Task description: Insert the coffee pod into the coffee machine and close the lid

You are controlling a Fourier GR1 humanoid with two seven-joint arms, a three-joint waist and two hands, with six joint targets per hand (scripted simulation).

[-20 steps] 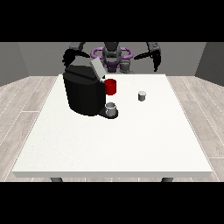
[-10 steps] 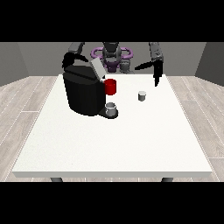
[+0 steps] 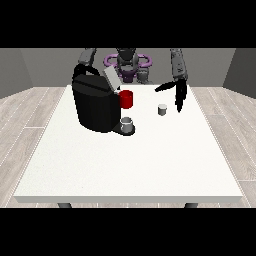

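Observation:
A small grey coffee pod [image 3: 162, 109] stands on the white table [image 3: 130, 160], right of the black coffee machine [image 3: 95, 104]. The machine's grey lid [image 3: 112, 79] is tilted up and open, a red part [image 3: 126, 99] shows at its front, and a grey cup [image 3: 127, 124] sits on its tray. The hand at the view's right [image 3: 179, 94] hangs just right of the pod, fingers straight and pointing down, thumb stretched towards the pod, not touching it. The hand at the view's left [image 3: 80, 70] is mostly hidden behind the machine's top.
The robot's torso with a purple ring [image 3: 128, 62] stands behind the table's far edge. Wooden floor surrounds the table, and bare tabletop stretches in front of the machine.
The hand at the view's right has come down and forward over the table, ending beside the pod. The pod and the machine have stayed put, but the other hand has moved down behind the machine's top.

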